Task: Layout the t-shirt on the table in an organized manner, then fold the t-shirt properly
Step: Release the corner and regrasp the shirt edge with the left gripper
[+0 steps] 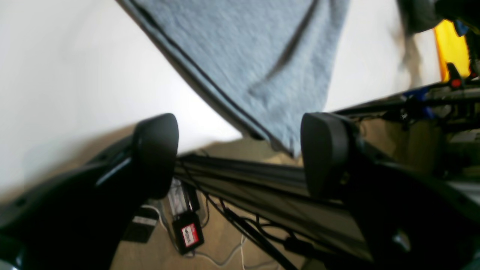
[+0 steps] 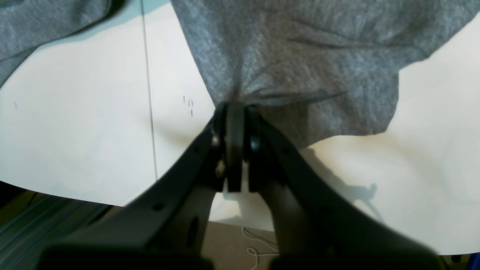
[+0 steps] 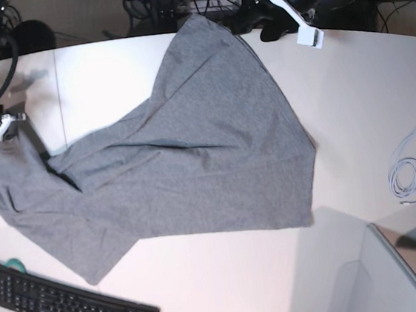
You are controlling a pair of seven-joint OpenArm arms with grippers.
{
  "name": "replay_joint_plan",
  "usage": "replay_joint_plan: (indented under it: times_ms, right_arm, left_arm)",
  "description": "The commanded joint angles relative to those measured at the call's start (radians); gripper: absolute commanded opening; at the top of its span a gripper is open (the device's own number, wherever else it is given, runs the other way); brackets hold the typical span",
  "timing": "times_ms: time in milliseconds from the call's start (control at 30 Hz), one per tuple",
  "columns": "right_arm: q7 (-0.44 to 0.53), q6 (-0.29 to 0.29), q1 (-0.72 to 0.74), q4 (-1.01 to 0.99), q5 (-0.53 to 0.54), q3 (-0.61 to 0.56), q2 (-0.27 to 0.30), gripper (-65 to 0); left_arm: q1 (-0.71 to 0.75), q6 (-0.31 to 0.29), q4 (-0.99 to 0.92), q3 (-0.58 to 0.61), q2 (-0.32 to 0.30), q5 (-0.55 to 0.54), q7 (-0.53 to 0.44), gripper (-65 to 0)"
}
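The soft, limp t-shirt point(image 3: 187, 166) sprawls rumpled across the table point(image 3: 350, 89), its corner bunched between the right gripper point(image 2: 235, 108)'s pinching jaws, its hem just beyond the left gripper point(image 1: 240, 150)'s spread, empty jaws, and probably best taken by hem corners.

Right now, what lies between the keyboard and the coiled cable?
In the base view, the t-shirt's lower edge and bare table lie between the keyboard and the cable.
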Motion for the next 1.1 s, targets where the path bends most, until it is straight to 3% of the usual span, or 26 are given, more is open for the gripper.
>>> replay_joint_plan:
  times_ms: [0,200,500,667,967,1067]
  right_arm:
    - [0.01,0.004,0.013,0.013,0.011,0.001,0.02,-64.8]
    - [0.01,0.004,0.013,0.013,0.011,0.001,0.02,-64.8]
    - [0.01,0.004,0.015,0.011,0.011,0.001,0.02,-64.8]
    - [0.01,0.004,0.015,0.011,0.011,0.001,0.02,-64.8]
    - [0.01,0.004,0.013,0.011,0.011,0.001,0.02,-64.8]
    - [0.01,0.004,0.007,0.011,0.011,0.001,0.02,-64.8]
  left_arm:
    - [0.006,-0.016,0.004,-0.005,0.002,-0.018,-0.018,-16.3]
    - [-0.035,-0.016,-0.03,0.002,0.018,-0.018,-0.01,-16.5]
    - [-0.117,-0.016,-0.164,0.163,0.019,-0.018,-0.01,-16.5]
    - [-0.144,-0.016,-0.237,0.174,0.047,-0.018,-0.013,-16.9]
    - [-0.2,-0.016,-0.297,0.173,0.076,-0.021,-0.013,-44.9]
    - [-0.195,-0.016,-0.262,0.173,0.073,-0.022,-0.01,-60.2]
